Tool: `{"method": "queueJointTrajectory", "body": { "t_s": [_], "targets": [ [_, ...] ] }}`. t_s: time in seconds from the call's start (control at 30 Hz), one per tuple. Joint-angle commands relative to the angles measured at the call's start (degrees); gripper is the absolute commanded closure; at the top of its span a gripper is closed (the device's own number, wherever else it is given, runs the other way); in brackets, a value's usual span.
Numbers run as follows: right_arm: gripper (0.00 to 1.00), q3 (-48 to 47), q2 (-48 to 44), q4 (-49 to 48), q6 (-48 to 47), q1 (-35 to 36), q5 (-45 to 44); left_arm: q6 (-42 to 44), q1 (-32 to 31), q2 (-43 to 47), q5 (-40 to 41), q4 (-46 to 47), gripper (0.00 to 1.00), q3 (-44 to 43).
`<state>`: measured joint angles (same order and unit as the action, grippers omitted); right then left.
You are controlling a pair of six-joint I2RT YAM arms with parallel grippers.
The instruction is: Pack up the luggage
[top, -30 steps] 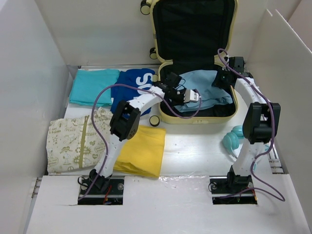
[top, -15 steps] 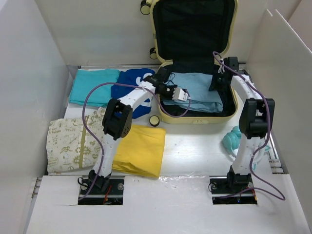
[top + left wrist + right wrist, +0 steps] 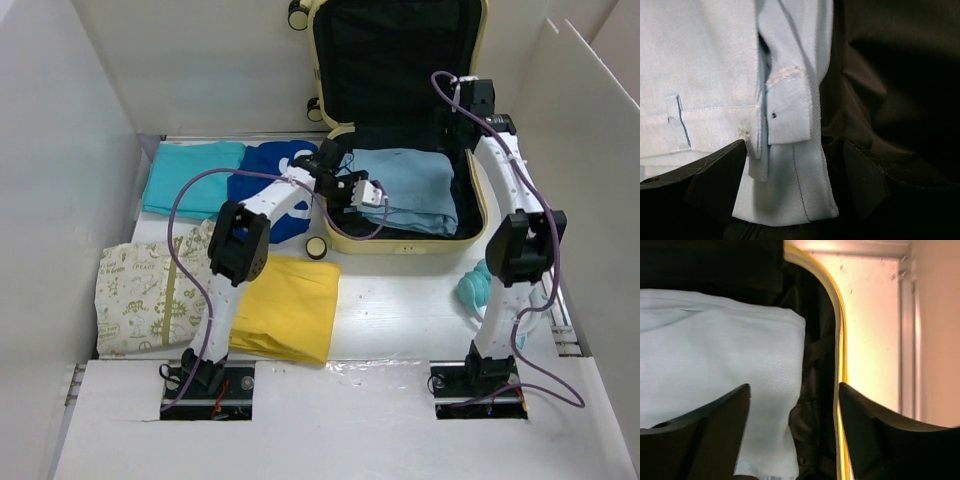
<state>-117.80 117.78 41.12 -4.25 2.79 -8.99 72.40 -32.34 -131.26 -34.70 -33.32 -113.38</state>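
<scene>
The luggage point(image 3: 405, 240), a pale yellow suitcase with black lining, lies open at the back, its lid leaning on the rear wall. A folded light-blue garment point(image 3: 405, 188) lies flat in its lower half. My left gripper point(image 3: 352, 192) hangs open over the garment's left edge; in the left wrist view the garment point(image 3: 785, 130) shows between the spread fingers point(image 3: 715, 175) of that gripper point(image 3: 792, 170) without being pinched. My right gripper point(image 3: 458, 135) is open above the luggage's right rear corner, with the garment point(image 3: 715, 340) and the yellow rim point(image 3: 840, 365) below that gripper point(image 3: 794, 410).
Left of the luggage lie a teal garment point(image 3: 190, 175), a dark blue shirt point(image 3: 262, 178), a cream patterned garment point(image 3: 150, 285) and a folded yellow garment point(image 3: 290, 305). A small round thing point(image 3: 317, 247) sits by the luggage's front. Teal headphones point(image 3: 478, 285) lie at the right. White walls enclose both sides.
Both grippers have opened and let go of the light-blue garment, which now lies flat in the luggage. The right gripper has risen toward the lid; the left has drawn back slightly.
</scene>
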Motion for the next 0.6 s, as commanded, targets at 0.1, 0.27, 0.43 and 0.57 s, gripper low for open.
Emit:
{"method": "queueJointTrajectory", "body": {
  "t_s": [0.1,0.27,0.43,0.57],
  "targets": [
    [0.60,4.93,-6.33,-4.19,-3.92,4.24,-0.69,-16.22,4.73,6.63,-5.91,0.97,0.25,-4.39],
    [1.00,4.95,-0.01,-2.46,2.93,3.02,5.12,-25.72,6.67,8.39,-7.92,2.21,0.25,-7.37],
    [1.00,3.90,8.15,-4.20,4.08,3.01,5.83,-28.63,7.73,11.37,-6.35,-2.53,0.25,-8.17],
    [1.00,-2.07,17.29,-2.36,5.31,2.49,7.94,-29.25,7.73,14.36,-3.01,-3.15,0.26,-3.35]
  ]
}}
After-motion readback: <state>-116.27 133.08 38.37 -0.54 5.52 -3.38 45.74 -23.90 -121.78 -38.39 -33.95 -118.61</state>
